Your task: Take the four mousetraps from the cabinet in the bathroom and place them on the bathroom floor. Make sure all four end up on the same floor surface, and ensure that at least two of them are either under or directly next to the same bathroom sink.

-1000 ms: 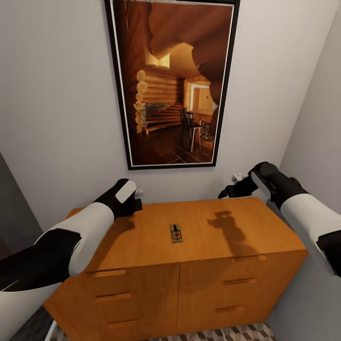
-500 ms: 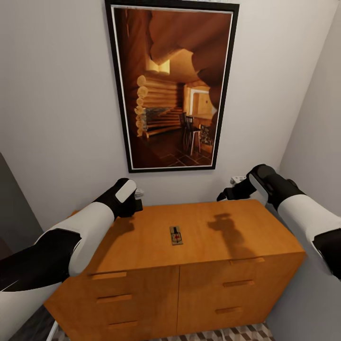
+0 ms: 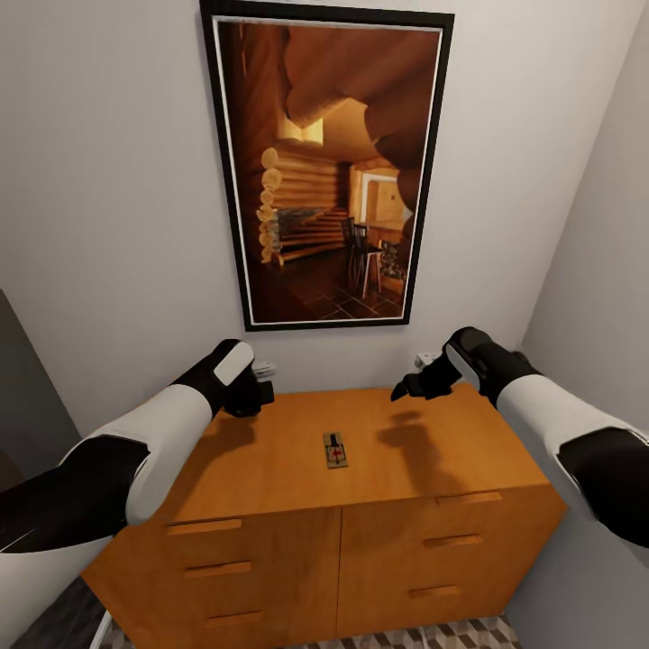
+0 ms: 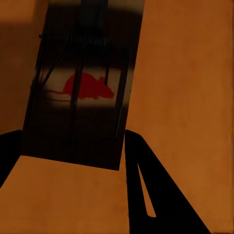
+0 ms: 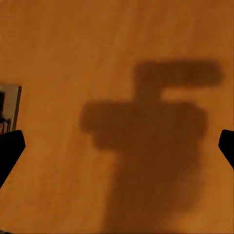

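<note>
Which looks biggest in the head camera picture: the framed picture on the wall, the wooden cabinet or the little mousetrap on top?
Largest to smallest, as they look:
1. The cabinet, which is also nearer the camera.
2. The framed picture, which takes up clearly less area.
3. The mousetrap, by far the smallest.

Large black-framed portrait picture [image 3: 329, 167] of a log-cabin interior: hangs upright on the pale grey wall [image 3: 117, 180], at 12 o'clock in the head view. Small white gripper parts [image 3: 264, 369]: low in front of that wall, at 7 and 5 o'clock of the frame. Dark grey panel [image 3: 22, 397]: at 9 o'clock, edge of view.
</note>
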{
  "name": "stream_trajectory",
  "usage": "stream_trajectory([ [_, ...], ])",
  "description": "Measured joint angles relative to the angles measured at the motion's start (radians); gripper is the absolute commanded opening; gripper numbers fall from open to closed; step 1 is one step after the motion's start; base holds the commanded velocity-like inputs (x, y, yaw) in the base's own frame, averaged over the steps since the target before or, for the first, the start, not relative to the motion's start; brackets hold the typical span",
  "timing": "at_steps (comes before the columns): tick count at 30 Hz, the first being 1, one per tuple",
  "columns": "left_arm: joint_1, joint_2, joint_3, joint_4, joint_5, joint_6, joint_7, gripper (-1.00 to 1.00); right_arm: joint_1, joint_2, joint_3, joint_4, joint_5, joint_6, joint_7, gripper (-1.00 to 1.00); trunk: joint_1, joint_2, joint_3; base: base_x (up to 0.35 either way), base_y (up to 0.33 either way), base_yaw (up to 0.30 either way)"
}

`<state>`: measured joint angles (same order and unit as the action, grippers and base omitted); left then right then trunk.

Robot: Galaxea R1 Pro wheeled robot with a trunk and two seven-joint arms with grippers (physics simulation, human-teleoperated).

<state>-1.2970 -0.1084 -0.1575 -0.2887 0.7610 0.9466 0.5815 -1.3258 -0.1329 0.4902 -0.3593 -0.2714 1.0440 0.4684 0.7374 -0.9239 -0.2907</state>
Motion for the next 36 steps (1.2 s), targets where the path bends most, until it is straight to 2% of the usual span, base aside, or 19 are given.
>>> stream_trajectory([
  [6, 0.001, 0.006, 0.001, 0.0, 0.001, 0.014, -0.017, -1.0, 0.0, 0.027, 0.001, 0.019, 0.0, 0.0, -0.002, 1.0, 0.0, 0.0, 0.0, -0.005, 0.0, 0.0],
  [12, 0.001, 0.017, 0.001, -0.002, 0.002, 0.052, -0.021, -1.0, 0.0, 0.055, 0.001, 0.023, 0.0, 0.0, -0.003, 1.0, 0.0, 0.0, 0.0, -0.178, 0.0, 0.0],
  [19, 0.001, 0.02, 0.0, -0.003, -0.002, 0.063, -0.021, -1.0, 0.0, 0.066, 0.002, 0.026, 0.001, 0.0, -0.004, 1.0, 0.0, 0.0, 0.0, -0.262, 0.0, 0.0],
  [26, 0.001, 0.02, -0.001, -0.003, -0.005, 0.063, -0.02, -1.0, 0.0, 0.071, 0.002, 0.041, 0.001, 0.0, -0.004, 1.0, 0.0, 0.0, 0.0, -0.101, 0.001, 0.0],
  [30, 0.001, 0.019, -0.001, -0.003, -0.005, 0.062, -0.019, -1.0, 0.0, 0.082, 0.002, 0.045, 0.0, 0.0, -0.006, 1.0, 0.0, 0.0, 0.0, -0.143, 0.054, 0.0],
  [34, 0.001, 0.019, -0.002, -0.003, -0.006, 0.062, -0.019, -1.0, 0.0, 0.096, 0.002, 0.047, 0.001, 0.0, -0.038, 1.0, 0.0, 0.0, 0.0, -0.169, 0.105, 0.0],
  [36, 0.001, 0.018, -0.002, -0.003, -0.006, 0.061, -0.018, -1.0, 0.0, 0.11, 0.001, 0.047, 0.0, 0.0, -0.097, 1.0, 0.0, 0.0, 0.0, -0.082, 0.055, 0.0],
])
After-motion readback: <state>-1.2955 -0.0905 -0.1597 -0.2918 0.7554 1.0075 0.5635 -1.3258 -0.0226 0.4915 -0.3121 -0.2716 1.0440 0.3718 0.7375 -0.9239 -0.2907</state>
